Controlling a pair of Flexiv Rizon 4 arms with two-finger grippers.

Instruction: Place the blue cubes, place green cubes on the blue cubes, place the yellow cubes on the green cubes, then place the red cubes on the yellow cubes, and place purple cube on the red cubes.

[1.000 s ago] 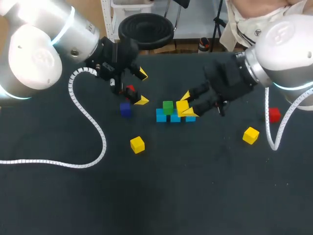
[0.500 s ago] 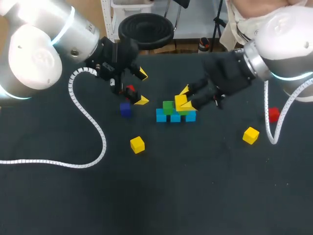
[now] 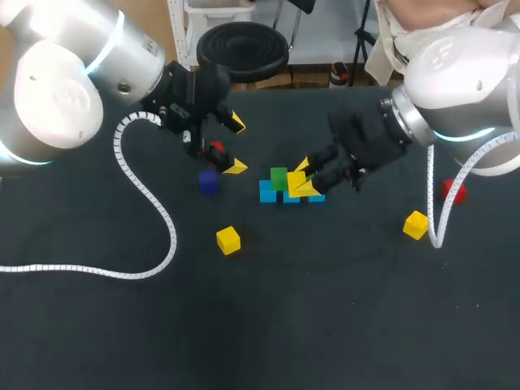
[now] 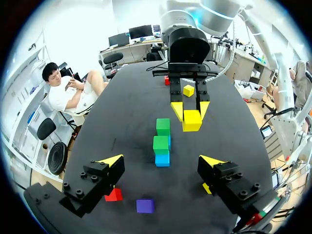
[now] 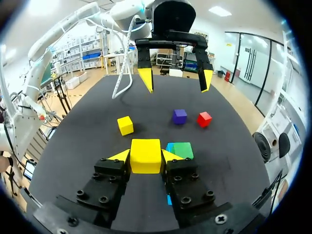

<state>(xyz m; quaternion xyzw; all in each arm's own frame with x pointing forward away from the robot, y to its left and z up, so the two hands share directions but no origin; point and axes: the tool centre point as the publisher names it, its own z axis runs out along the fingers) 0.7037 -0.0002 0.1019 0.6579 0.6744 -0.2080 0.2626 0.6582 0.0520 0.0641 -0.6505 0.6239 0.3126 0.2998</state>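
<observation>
Black matte tabletop point(image 3: 325, 325), over which right hand point(image 3: 303, 177) grasps a yellow cube point(image 5: 146, 156), left hand point(image 3: 236, 145) spread open.

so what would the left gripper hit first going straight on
Likely the near green cube on the blue cubes, straight ahead of the left gripper; depth unclear, maybe the table first.

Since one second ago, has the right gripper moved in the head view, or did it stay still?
Yes. The right gripper, shut on a yellow cube, has shifted toward the view's left, closer to the green cube on the blue cubes, which stayed put.
</observation>
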